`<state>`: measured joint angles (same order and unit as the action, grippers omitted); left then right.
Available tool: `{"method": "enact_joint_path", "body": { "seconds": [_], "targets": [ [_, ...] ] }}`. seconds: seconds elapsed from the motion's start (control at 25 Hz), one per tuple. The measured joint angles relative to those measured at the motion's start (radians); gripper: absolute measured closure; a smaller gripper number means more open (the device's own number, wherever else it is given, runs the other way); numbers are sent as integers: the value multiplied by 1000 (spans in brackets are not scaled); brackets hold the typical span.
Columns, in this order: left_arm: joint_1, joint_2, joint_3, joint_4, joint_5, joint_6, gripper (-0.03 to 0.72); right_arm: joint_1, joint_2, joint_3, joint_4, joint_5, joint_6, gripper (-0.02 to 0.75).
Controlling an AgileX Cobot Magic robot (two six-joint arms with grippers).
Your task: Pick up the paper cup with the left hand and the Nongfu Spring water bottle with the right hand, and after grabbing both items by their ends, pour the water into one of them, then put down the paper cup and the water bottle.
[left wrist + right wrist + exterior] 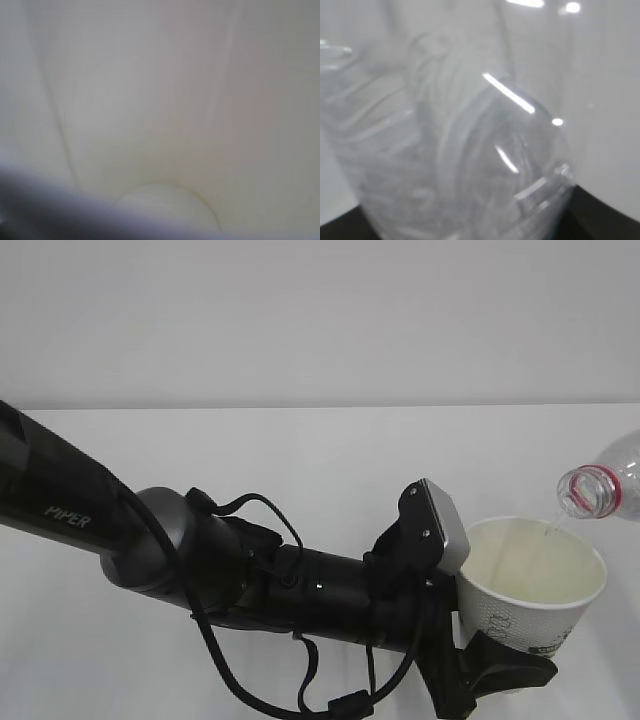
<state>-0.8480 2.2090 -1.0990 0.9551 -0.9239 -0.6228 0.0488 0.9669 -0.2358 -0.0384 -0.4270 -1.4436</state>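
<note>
In the exterior view the paper cup (527, 585) is held upright above the table at the right, its cream inside showing. My left gripper (505, 655) is shut on the cup's lower part, with one black finger (500, 670) across its front. The Nongfu Spring water bottle (608, 485) comes in tilted from the right edge, its open mouth with the red neck ring just over the cup's far rim. A thin stream of water (553, 528) falls into the cup. The cup's inside (165, 100) fills the left wrist view. The bottle's ribbed body (460, 150) fills the right wrist view, with my right gripper (470, 225) shut around it.
The white table (300, 460) stretches behind the arm to a pale wall. The black left arm lettered "PIPER" (70, 515), with its cables and grey plate (447, 525), crosses the lower part of the view from the left.
</note>
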Motion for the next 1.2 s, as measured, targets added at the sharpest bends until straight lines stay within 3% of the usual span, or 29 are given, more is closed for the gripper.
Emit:
{"method": "enact_joint_path", "body": {
  "seconds": [1.2],
  "targets": [
    [0, 0, 0, 2, 0, 0, 171, 0, 0, 0, 0, 0, -7, 292]
  ]
}}
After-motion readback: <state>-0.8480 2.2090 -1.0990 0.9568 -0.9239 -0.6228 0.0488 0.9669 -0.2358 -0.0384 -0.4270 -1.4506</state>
